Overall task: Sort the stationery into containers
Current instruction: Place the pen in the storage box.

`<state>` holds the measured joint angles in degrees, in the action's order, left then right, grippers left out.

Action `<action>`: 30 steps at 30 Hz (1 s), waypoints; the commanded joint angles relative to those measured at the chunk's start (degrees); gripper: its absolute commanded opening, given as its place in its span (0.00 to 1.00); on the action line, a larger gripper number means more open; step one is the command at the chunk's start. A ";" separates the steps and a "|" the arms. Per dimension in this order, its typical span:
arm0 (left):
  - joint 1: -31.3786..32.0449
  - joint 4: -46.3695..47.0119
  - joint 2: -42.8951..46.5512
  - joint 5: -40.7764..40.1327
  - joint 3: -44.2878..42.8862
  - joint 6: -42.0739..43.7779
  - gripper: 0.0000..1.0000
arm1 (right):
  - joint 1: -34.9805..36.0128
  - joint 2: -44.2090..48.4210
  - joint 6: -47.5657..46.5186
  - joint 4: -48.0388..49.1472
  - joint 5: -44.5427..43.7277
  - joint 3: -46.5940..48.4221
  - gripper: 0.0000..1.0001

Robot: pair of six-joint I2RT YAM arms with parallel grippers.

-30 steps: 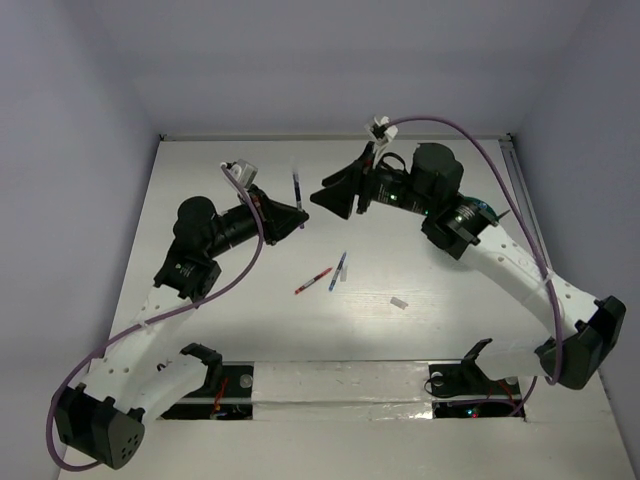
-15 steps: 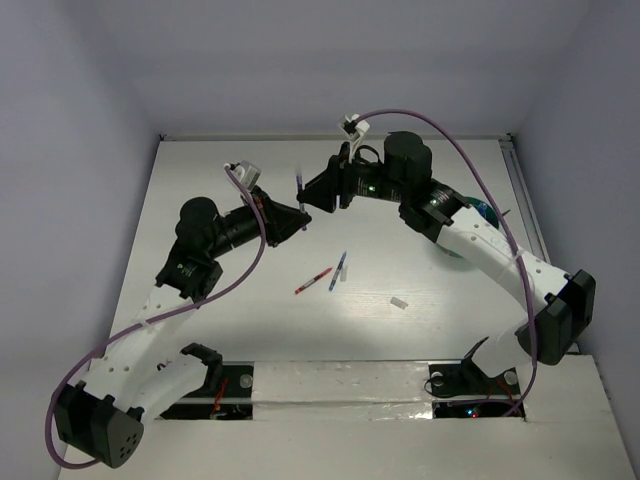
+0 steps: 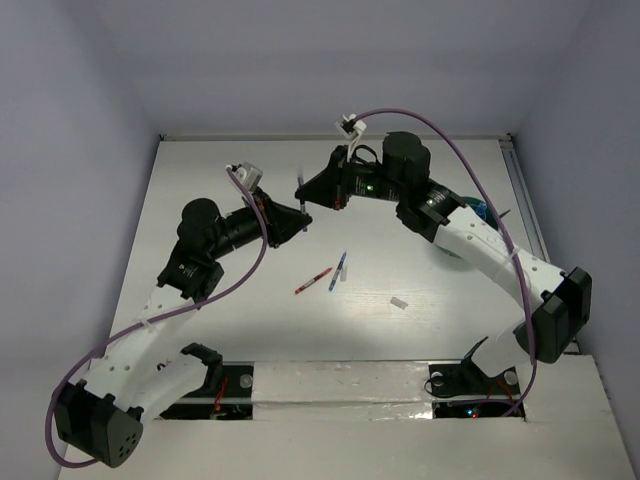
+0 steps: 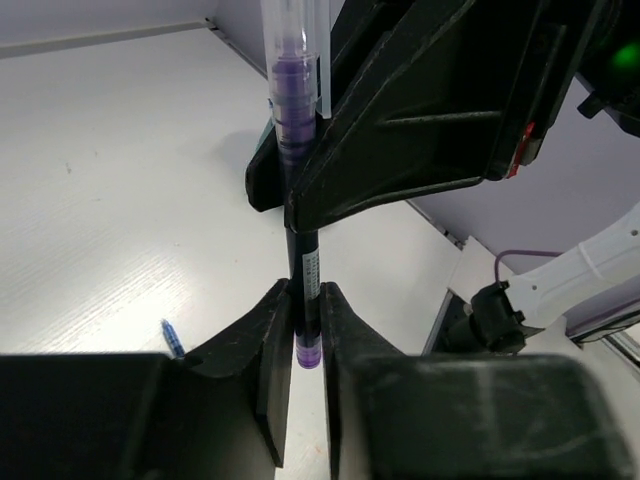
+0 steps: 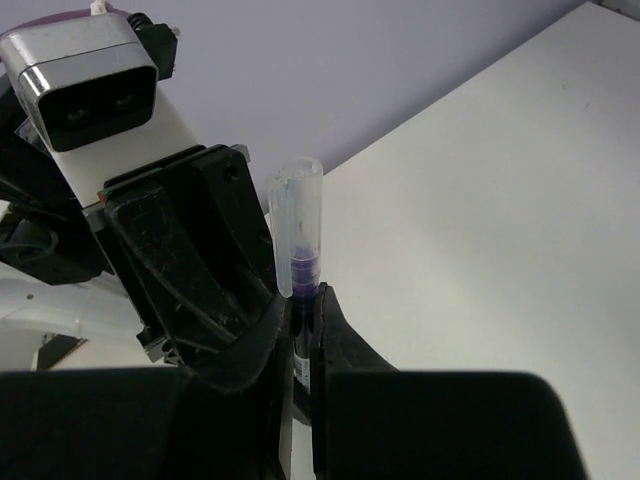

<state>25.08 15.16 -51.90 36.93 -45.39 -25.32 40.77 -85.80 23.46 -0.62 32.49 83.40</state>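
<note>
A dark pen with a purple end and a clear cap stands upright above the table's far middle, and both grippers hold it. My left gripper is shut on its lower end. My right gripper is shut on the barrel just below the cap. In the left wrist view the right gripper's black fingers sit right above my left gripper. In the right wrist view the left gripper's body stands just left of my right gripper. The teal tub peeks out behind the right forearm.
A red pen, a blue pen and a small white eraser block lie on the white table in front of the grippers. The blue pen's tip shows under the left gripper. Grey walls close the far and side edges.
My right gripper swung left to the upright pen and closed on its barrel. The left arm stayed in place with the pen's lower end between its jaws.
</note>
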 commanded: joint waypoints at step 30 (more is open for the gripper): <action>3.39 -17.97 18.94 -20.22 2.23 14.07 0.99 | -20.91 20.59 -32.32 24.61 -75.29 -42.08 0.00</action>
<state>27.16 -3.25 -34.63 20.69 -42.65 -12.62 20.21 -64.73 -1.34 12.84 -36.29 42.44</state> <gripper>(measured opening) 0.990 0.123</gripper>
